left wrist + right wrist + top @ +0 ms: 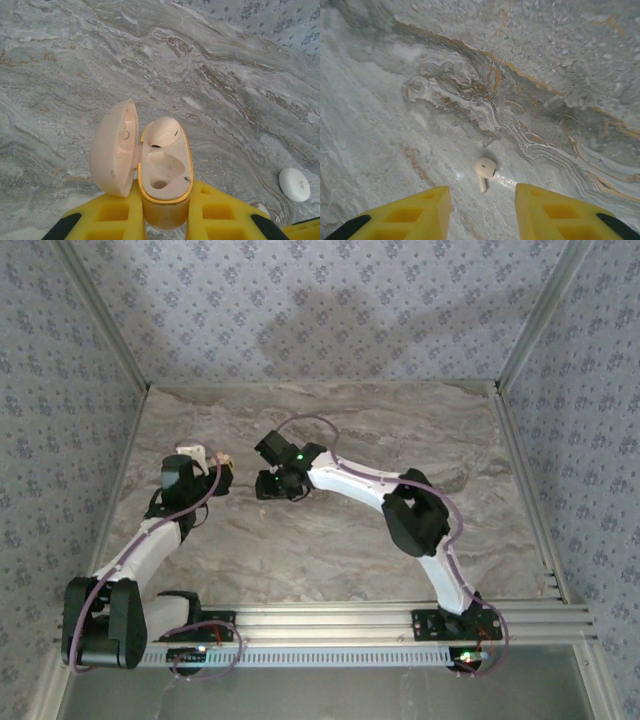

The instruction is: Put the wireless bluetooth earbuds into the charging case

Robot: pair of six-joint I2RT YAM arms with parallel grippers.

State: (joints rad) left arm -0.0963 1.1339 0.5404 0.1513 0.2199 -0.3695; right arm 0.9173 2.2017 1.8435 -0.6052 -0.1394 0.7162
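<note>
While left end effector clamps the open case, one earbud sits inside. Right end effector apart, loose earbud just ahead.

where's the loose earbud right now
In the right wrist view the earbud lies on the marble table, just ahead of the right gripper, centred on the gap between its open fingers and touching neither.

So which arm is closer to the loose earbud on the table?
Right. The right gripper hovers at the earbud; the left gripper is aside, gripping the charging case.
</note>
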